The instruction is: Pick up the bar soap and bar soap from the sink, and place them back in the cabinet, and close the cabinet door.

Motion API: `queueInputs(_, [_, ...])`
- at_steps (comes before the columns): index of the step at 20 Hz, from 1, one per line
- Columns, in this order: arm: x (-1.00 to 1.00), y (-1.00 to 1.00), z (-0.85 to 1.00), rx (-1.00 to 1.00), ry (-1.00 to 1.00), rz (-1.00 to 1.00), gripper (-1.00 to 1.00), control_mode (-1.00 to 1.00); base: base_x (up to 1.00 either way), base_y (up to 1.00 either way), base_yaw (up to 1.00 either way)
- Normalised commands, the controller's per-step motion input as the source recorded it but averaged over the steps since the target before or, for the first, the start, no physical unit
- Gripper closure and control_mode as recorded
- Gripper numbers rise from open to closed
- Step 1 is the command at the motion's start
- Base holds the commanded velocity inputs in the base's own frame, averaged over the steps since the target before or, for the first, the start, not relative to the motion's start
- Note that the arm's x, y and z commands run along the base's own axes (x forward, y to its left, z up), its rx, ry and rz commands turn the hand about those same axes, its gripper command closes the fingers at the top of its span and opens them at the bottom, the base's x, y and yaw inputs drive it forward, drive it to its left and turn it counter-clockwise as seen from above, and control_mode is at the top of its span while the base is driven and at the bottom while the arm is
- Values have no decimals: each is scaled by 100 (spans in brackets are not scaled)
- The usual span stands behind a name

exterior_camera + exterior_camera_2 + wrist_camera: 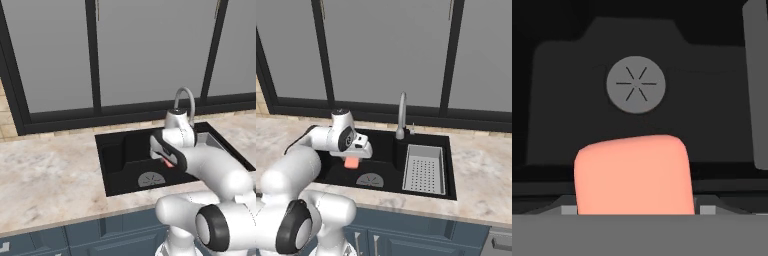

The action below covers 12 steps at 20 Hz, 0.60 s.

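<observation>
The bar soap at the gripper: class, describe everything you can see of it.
The bar soap is a small, flat, salmon-pink block with rounded corners and a smooth matte look. It sits right at the gripper, above the black sink floor, near the round grey drain. The fingertips are closed on it from both sides.

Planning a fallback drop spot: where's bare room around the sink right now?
Bare marble counter left of the sink, another stretch right of the draining tray, toward the window. Crowded: the basin's middle, where the hand holds a bar soap over the drain; the faucet blocks the back rim.
</observation>
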Motion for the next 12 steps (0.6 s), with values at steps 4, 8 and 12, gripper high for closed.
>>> queueInputs(4, [-35,0,39,0,0,-7,100,-100,0,0,0])
queueInputs(8, [-32,0,50,0,0,-7,100,-100,0,0,0])
queueInputs(12, [-33,0,50,0,0,-4,100,-100,0,0,0])
